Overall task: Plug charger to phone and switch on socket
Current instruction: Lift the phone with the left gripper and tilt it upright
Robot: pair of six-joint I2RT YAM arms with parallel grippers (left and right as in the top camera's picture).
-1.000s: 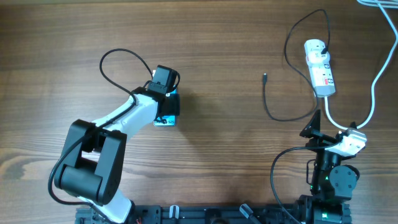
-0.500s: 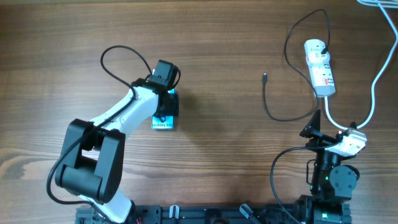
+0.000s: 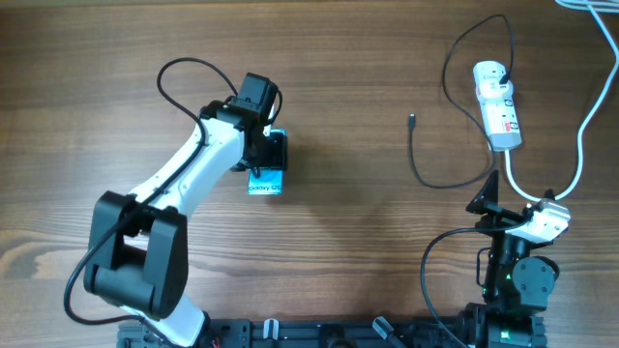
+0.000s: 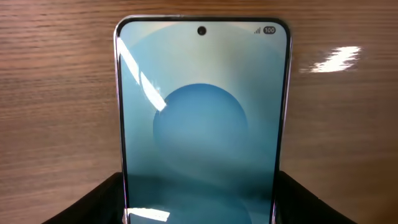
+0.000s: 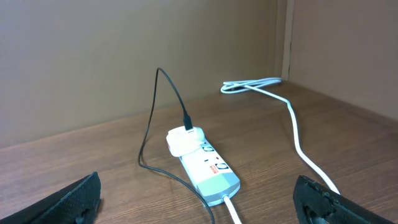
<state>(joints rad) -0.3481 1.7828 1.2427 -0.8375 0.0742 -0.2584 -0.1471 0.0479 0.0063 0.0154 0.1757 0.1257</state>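
1. The left pincer (image 3: pixel 264 159) was clamped on the slim rectangular phone (image 3: pixel 267 183) with a cyan-blue screen, left of centre above the wooden table (image 3: pixel 338 58). Only its wrist view showed black fingers (image 4: pixel 93 202) against both long edges.
2. The thin black charger cable (image 3: pixel 423 166) lay loose, its tip free.
3. The right pincer (image 3: pixel 486 196) gaped wide, empty, near the long white power-strip socket (image 3: pixel 497 106).

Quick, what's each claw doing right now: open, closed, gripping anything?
Left claw: closed on the phone.
Right claw: open, holding nothing.
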